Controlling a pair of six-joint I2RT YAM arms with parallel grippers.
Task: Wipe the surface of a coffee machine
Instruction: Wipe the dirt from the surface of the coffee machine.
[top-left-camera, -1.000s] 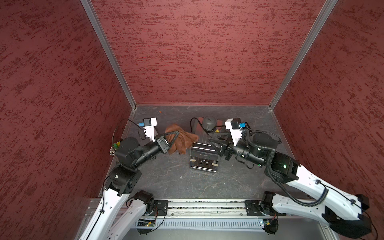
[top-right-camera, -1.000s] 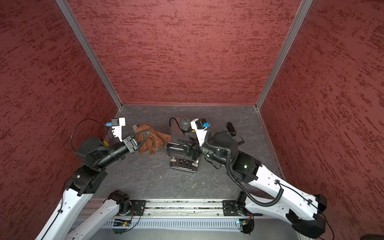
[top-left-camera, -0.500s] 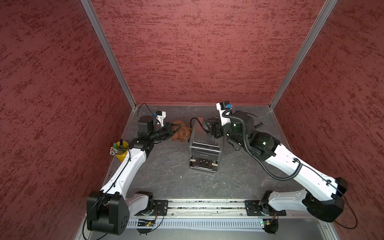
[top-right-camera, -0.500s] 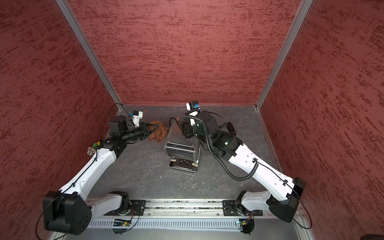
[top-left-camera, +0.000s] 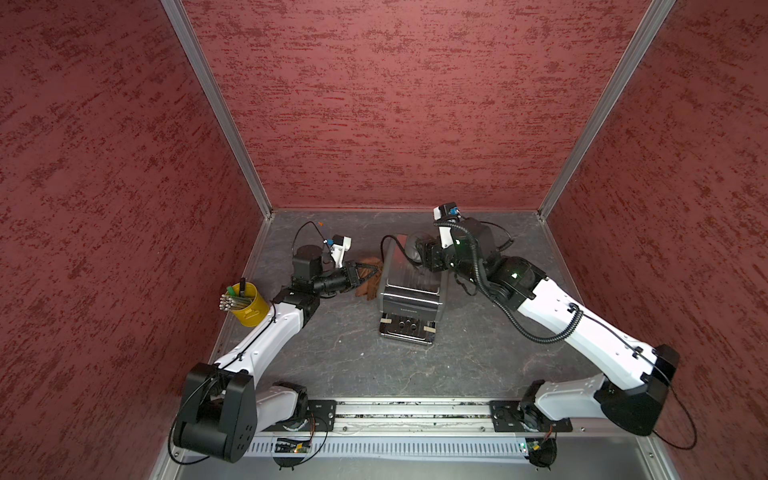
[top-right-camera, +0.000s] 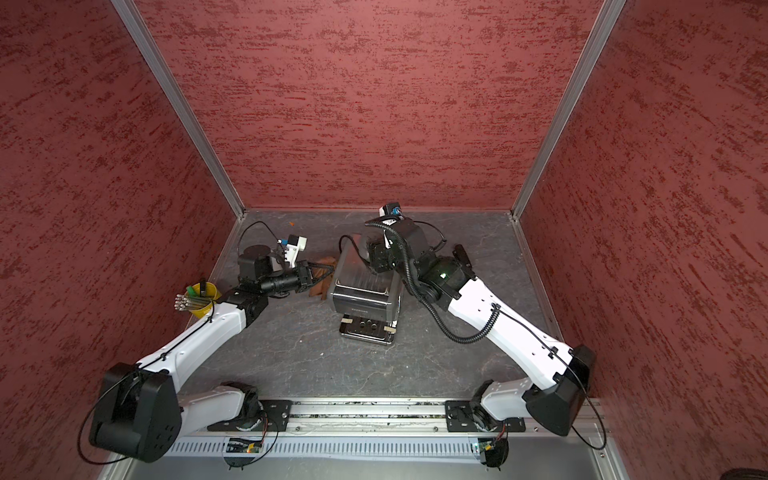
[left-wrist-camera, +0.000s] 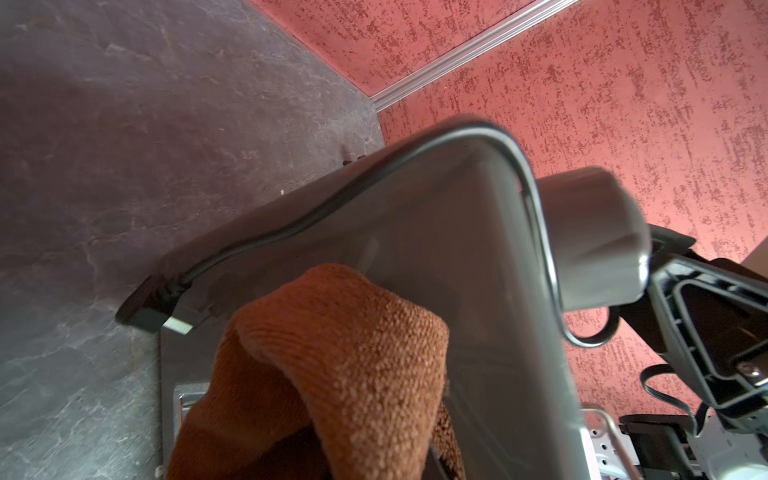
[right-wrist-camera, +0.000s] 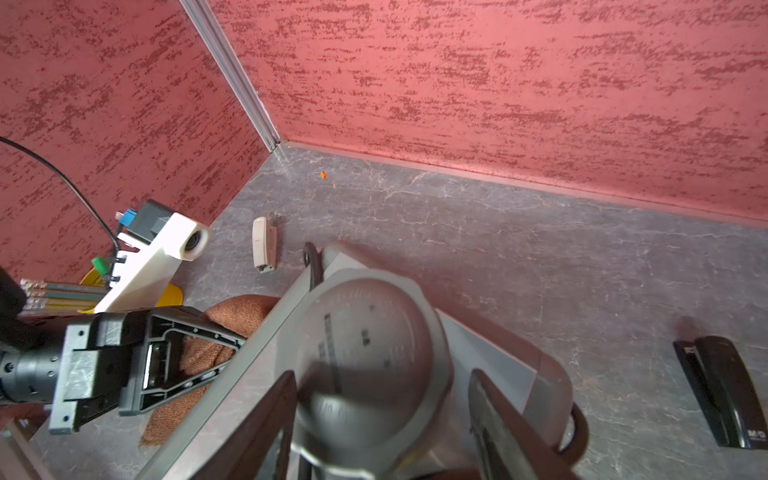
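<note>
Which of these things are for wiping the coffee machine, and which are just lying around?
For the job: coffee machine; brown cloth, gripped by the left gripper at the machine's side; right gripper, jaws either side of the grey dome.

Just lying about: yellow cup of pencils; black stapler-like device; small beige object; tiny orange scrap.

We count one boxy grey-silver metal coffee machine (top-left-camera: 409, 286) and one orange-brown terry cloth (left-wrist-camera: 340, 353). There's one round yellow cup (top-left-camera: 251, 309), its bundle of thin sticks (top-left-camera: 227, 301) too tightly packed to tally. We also spot one flat black plastic device (right-wrist-camera: 725, 390), one small beige plastic clip (right-wrist-camera: 263, 244) and one tiny orange scrap (right-wrist-camera: 323, 175).
</note>
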